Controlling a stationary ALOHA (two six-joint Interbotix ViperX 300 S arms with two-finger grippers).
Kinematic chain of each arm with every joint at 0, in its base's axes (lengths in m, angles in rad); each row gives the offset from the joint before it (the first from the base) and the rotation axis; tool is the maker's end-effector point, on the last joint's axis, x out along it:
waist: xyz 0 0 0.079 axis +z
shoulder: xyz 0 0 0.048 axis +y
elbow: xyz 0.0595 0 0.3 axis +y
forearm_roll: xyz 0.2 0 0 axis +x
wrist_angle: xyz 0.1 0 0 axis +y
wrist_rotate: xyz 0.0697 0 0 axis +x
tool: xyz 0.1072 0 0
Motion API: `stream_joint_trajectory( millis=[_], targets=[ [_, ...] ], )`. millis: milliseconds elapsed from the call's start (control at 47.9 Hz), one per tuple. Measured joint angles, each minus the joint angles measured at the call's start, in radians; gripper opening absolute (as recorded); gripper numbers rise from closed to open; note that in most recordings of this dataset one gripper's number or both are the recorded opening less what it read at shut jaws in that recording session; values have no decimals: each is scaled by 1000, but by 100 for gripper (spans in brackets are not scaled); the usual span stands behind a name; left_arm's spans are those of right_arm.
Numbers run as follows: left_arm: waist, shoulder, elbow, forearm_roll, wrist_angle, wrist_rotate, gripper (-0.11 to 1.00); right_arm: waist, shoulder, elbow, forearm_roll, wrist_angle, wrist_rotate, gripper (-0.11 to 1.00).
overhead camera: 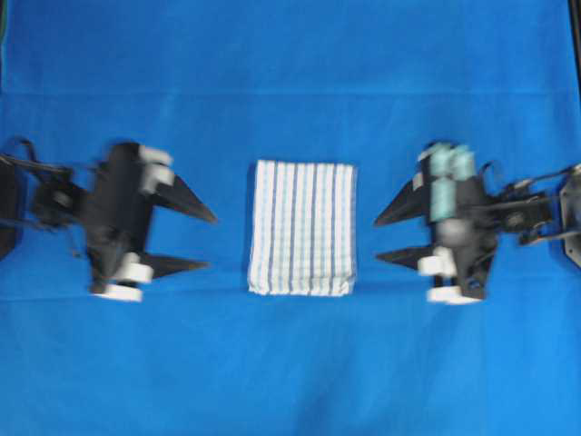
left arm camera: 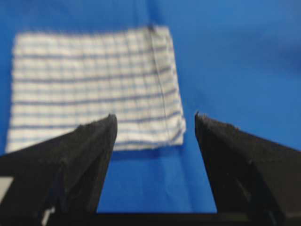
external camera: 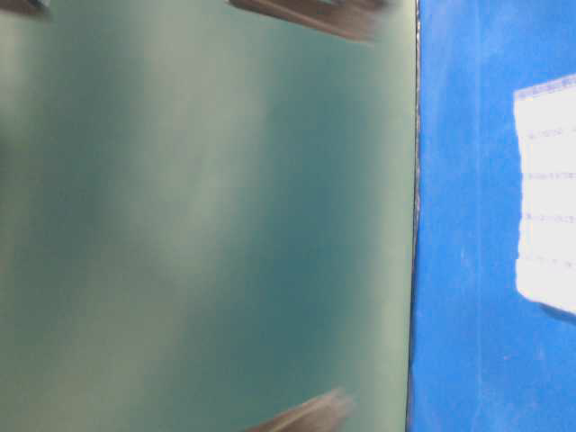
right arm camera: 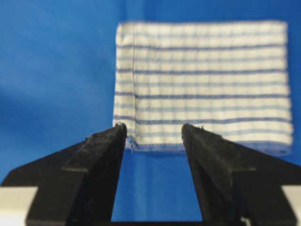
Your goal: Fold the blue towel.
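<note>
Towel: the blue towel (overhead camera: 302,228), white with thin dark-blue stripes, lies as a compact, squared-off rectangle in the middle of the blue table cloth (overhead camera: 290,54); layered edges show along its near side, so it looks already folded.
Left gripper: the left gripper (overhead camera: 192,238) sits to the left of the towel, apart from it, jaws spread wide and holding nothing; its wrist view shows the towel beyond the fingers (left arm camera: 89,141).
Right gripper: the right gripper (overhead camera: 398,238) sits to the right, also clear of the cloth, jaws parted and empty.
Step in hand: judging by the tidy stack and both claws empty, the folding seems finished and the arms stand off.
Next move: probably only a retreat to rest; a further fold would call for pinching one short edge and carrying it across.
Table-level view: too blurred to add much.
</note>
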Motion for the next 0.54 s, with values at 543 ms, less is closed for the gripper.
stream_joint_trajectory(
  millis=[543],
  targets=[
    [137, -632, 225, 0, 133, 37, 61, -54, -566, 239, -133, 44, 0, 57]
  ],
)
